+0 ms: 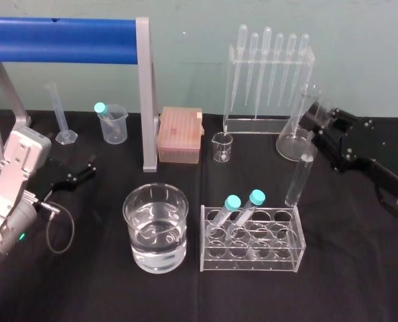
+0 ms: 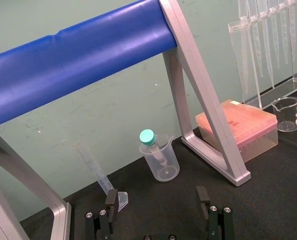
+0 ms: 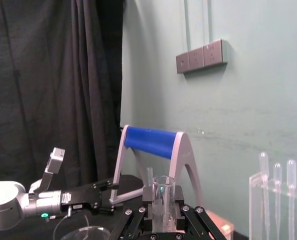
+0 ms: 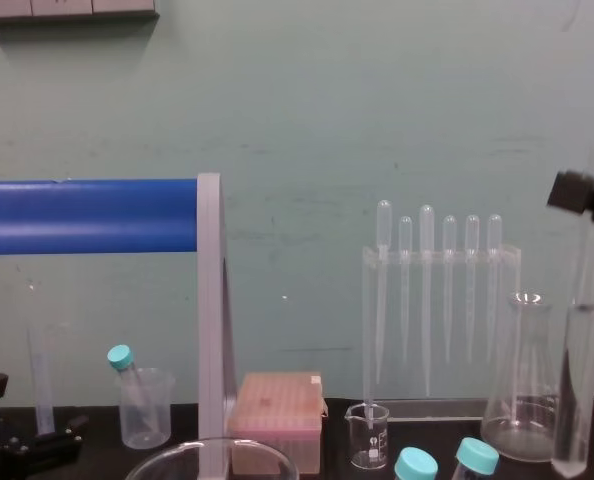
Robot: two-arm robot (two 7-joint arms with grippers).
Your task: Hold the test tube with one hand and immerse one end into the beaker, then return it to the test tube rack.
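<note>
**Glass test tube [image 1: 298, 176], long, clear and uncapped, gripped beside the rack [image 1: 252, 265]**

On the black table [image 1: 360, 282], the clear acrylic rack holding two teal-capped tubes [image 1: 234, 201] stands just right of the wide clear glass beaker [image 1: 137, 201], which is part-filled with clear liquid. The left gripper [image 1: 85, 171] sits at the table's left, jaws apart. The right gripper [image 1: 311, 117] is clamped on the test tube. The tube hangs nearly upright, with its lower end by the rack's far right corner.

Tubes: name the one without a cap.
The long clear test tube held upright in the right gripper; the two in the rack and one in the plastic cup have teal caps.
</note>
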